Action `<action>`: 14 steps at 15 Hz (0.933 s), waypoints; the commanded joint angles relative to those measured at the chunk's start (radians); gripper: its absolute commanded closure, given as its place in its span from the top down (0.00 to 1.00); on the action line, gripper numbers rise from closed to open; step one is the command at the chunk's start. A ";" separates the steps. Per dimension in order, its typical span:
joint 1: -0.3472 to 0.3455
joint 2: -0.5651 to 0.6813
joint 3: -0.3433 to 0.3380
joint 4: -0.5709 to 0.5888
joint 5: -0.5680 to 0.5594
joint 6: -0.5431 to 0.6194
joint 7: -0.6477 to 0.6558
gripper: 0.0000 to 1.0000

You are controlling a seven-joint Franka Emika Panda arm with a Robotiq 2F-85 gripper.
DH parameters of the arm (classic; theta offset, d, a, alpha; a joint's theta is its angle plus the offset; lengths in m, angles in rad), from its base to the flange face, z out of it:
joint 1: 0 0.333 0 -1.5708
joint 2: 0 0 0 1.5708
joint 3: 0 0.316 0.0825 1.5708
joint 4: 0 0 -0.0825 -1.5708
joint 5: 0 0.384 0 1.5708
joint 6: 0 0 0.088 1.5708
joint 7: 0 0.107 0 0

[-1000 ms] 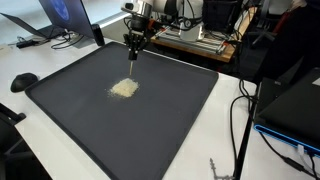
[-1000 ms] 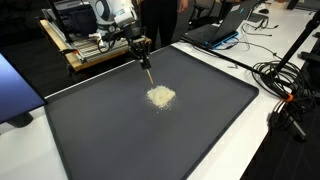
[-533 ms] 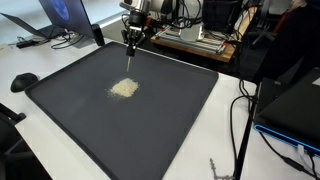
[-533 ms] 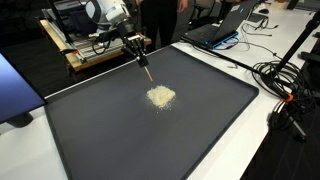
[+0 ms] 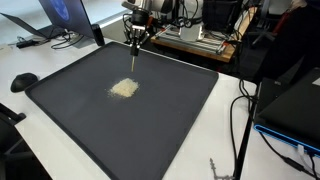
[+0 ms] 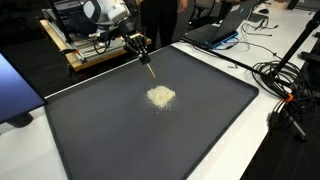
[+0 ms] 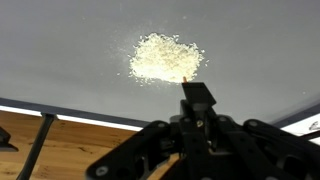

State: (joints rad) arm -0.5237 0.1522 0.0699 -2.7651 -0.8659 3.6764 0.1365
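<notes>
Claw (image 5: pixel 133 40): pressed together, pinching the top end of a thin stick (image 5: pixel 133 55). Holding it by that end leaves the rest of its length free, hanging below the fingers. In an exterior view the stick (image 6: pixel 148 66) slants a little, lower end toward the mat's middle.

Position: claw high over the far edge of the dark mat (image 5: pixel 170 120), near the rack behind. The stick's lower end looks clear of the mat, though contact cannot be ruled out from these angles.

Heap of pale grains (image 5: pixel 124 88): near the mat's middle, close to the stick's end, in one loose mound with a few strays at its rim. The wrist view looks down past the stick's pale end (image 7: pixel 194 93) onto the heap (image 7: pixel 165 58), so claw and heap are roughly in line.

Judgement: with the heap central, there is bare mat on every side, so loose grains would stay off the white counter (image 5: pixel 25 65). The dark surface makes the pale grains easy to see.

Surroundings: laptop (image 6: pixel 225 28) and cables (image 6: pixel 280 75) on the counter, off the mat.
</notes>
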 commanded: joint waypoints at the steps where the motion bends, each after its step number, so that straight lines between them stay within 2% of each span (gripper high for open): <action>1: 0.004 -0.058 0.026 0.001 -0.091 -0.072 0.072 0.03; 6: 0.044 -0.115 0.136 0.048 -0.188 -0.324 0.218 0.03; 9: 0.075 -0.092 0.221 0.094 -0.145 -0.476 0.235 0.03; 10: 0.240 -0.083 0.100 0.081 0.029 -0.495 0.085 0.03; 12: 0.310 -0.065 0.083 0.115 0.151 -0.567 0.021 0.03; 13: 0.213 -0.062 0.206 0.132 0.221 -0.608 -0.018 0.03; 14: 0.225 -0.060 0.225 0.151 0.329 -0.642 -0.092 0.03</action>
State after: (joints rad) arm -0.2701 0.0724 0.2094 -2.6673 -0.7327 3.1208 0.1851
